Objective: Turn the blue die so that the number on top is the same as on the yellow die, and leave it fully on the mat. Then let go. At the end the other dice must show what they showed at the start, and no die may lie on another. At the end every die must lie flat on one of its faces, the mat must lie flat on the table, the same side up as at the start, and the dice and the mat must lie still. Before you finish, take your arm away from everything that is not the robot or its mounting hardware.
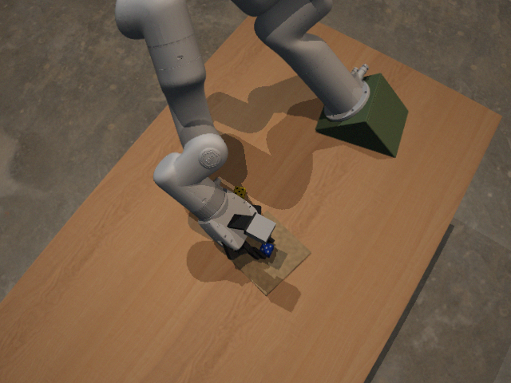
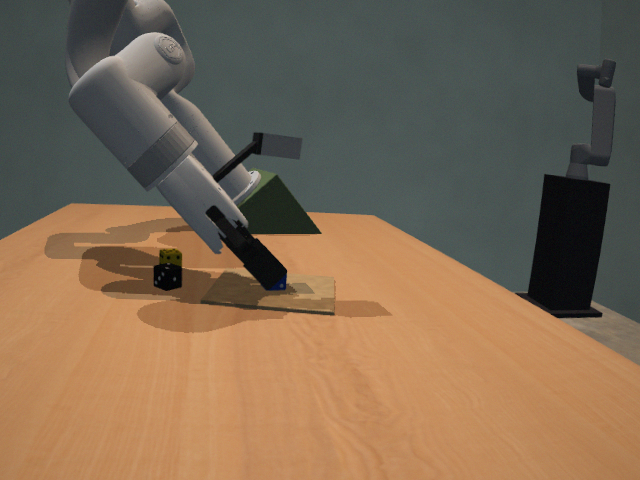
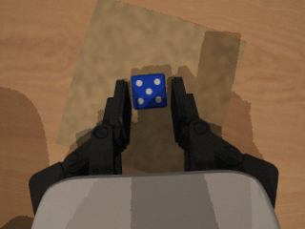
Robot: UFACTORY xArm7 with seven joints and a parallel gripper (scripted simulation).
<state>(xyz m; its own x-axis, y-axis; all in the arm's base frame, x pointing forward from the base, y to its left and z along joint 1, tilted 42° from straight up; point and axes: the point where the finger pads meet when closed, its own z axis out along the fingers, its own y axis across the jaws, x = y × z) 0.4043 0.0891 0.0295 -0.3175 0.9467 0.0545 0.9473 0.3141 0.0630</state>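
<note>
The blue die (image 1: 267, 249) (image 2: 280, 283) (image 3: 149, 91) is on the mat (image 1: 298, 250) (image 2: 323, 303) (image 3: 119, 38); five white pips face the wrist camera. My gripper (image 1: 266, 247) (image 2: 276, 282) (image 3: 150, 93) slants down to it and is open, with a narrow gap between the die and each fingertip in the wrist view. The near finger hides much of the die in the exterior view, and I cannot tell its top number surely. The yellow die (image 1: 239, 191) (image 2: 170, 255) is on the table off the mat, with several black pips; its top number is too small to read surely.
A black die (image 2: 168, 277) with white pips is in front of the yellow die in the exterior view, beside the mat. The arm's green wedge base (image 1: 382, 115) (image 2: 279, 211) stands on the table (image 1: 164, 321) (image 2: 310, 403). The wrist camera housing (image 1: 260, 227) (image 2: 280, 146) sticks out above the gripper.
</note>
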